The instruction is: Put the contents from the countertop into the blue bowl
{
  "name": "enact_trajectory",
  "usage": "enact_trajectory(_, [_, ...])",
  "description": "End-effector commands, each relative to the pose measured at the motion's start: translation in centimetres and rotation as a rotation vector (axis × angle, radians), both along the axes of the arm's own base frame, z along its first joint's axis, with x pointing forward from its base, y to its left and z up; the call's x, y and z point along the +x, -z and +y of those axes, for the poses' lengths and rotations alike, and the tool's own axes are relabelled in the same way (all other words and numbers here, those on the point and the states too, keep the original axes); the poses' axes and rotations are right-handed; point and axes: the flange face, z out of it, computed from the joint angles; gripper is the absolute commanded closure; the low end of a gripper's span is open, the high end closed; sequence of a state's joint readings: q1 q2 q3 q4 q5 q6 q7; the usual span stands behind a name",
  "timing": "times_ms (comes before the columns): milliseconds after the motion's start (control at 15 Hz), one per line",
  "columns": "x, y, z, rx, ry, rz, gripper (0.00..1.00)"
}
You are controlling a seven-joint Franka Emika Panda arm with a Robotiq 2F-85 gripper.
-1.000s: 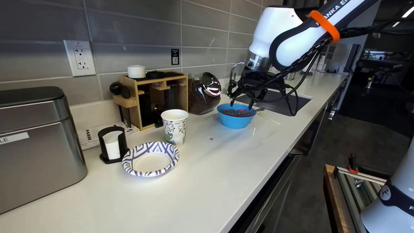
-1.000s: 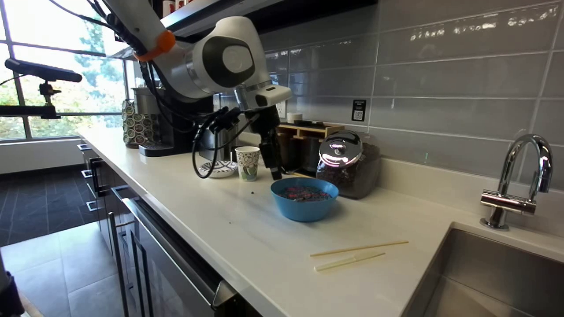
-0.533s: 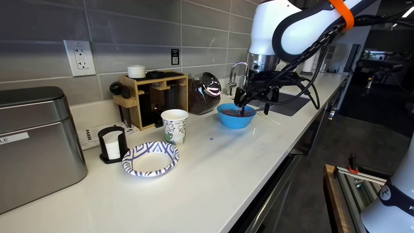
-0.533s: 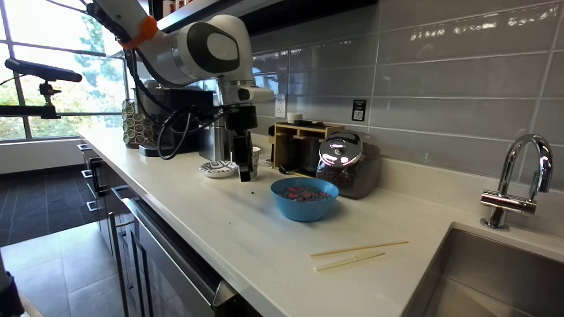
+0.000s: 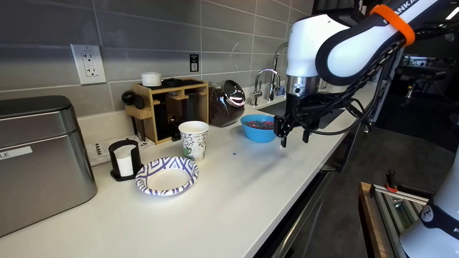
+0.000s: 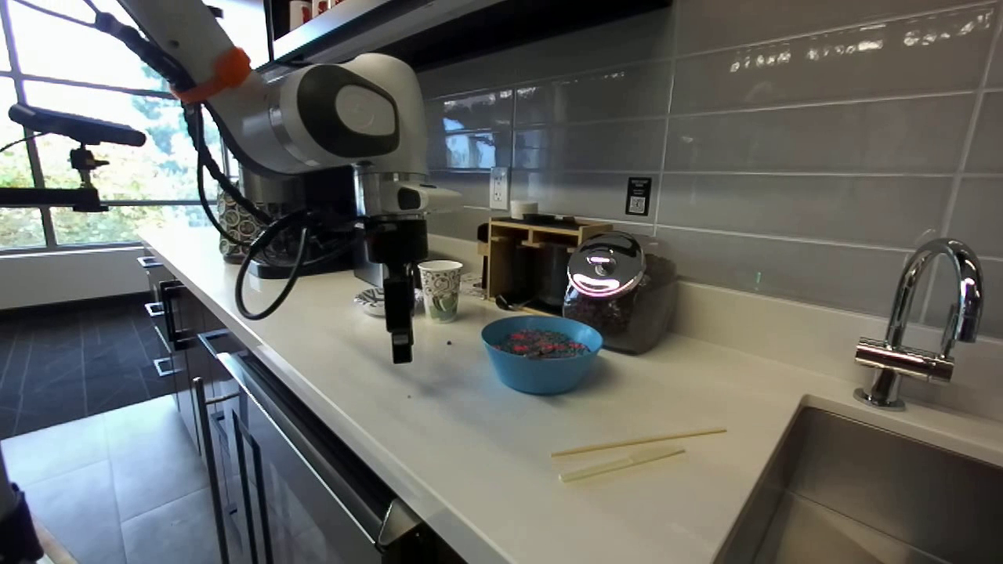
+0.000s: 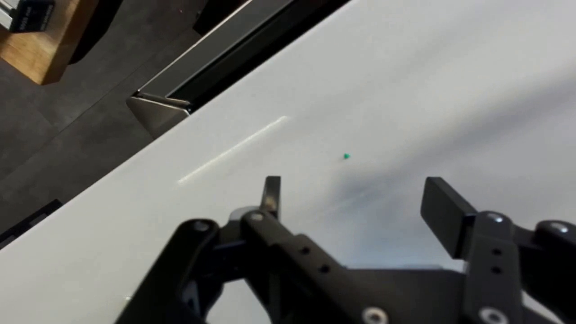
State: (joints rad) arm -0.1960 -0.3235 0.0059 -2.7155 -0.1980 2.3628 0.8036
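End effector (image 7: 353, 198) hovered over the counter (image 5: 215, 211), two jaws spread pretty wide, nothing in its grip. One blue bowl (image 6: 541, 377) sat nearby on the counter, dark and red bits (image 6: 541, 343) in it. Also counted: one green speck (image 7: 346, 156), one blue speck (image 5: 234, 153), two pale sticks (image 6: 595, 471), one paper cup (image 5: 194, 139), one patterned bowl (image 5: 167, 179).

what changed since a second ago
The black two-fingered hand straightened and moved away from the round blue bowl, toward the front edge of the off-white countertop; nothing visibly grasped or released. The bowl and patterned white paper cup stayed put.
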Motion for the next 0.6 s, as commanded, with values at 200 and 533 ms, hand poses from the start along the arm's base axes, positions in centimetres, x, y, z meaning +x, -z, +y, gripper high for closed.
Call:
enact_trajectory(200, [-0.4, 0.8, -1.0, 0.031, -0.067, -0.072, 0.41])
enact_trajectory(533, [-0.1, 1.4, -2.0, 0.048, -0.099, -0.076, 0.39])
